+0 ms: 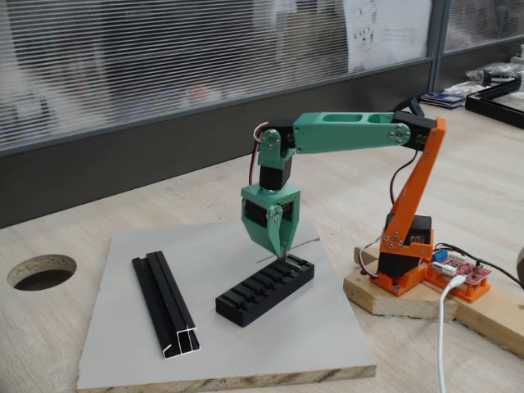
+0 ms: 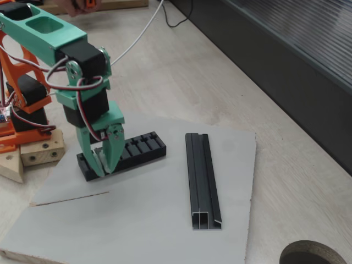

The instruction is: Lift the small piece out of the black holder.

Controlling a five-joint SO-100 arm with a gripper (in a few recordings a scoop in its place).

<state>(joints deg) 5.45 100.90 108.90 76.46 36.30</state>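
Both fixed views show the green gripper (image 1: pixel 282 252) pointing straight down over one end of the black holder (image 1: pixel 264 288), its fingertips at the holder's top surface. Seen from one side, that is the holder's right, far end; in the other fixed view the gripper (image 2: pixel 104 168) covers the left end of the holder (image 2: pixel 137 149), nearest the arm's base. The two fingers taper to nearly one point with only a thin gap between them, so the claw looks pressed almost together, but I cannot tell whether it pinches anything. The small piece is too tiny to make out; if it sits in a slot, the fingertips hide it.

The holder lies on a grey board (image 1: pixel 311 344) with its row of slots facing up. A longer black channel rail (image 1: pixel 166 304) lies on the same board, well apart from the holder, its silver end toward the camera. A thin grey line (image 2: pixel 69 198) crosses the board near the gripper. The orange arm base (image 1: pixel 401 266) stands on a wooden block (image 1: pixel 385 296) just beside the board. A round hole (image 1: pixel 41 271) is cut in the wooden table.
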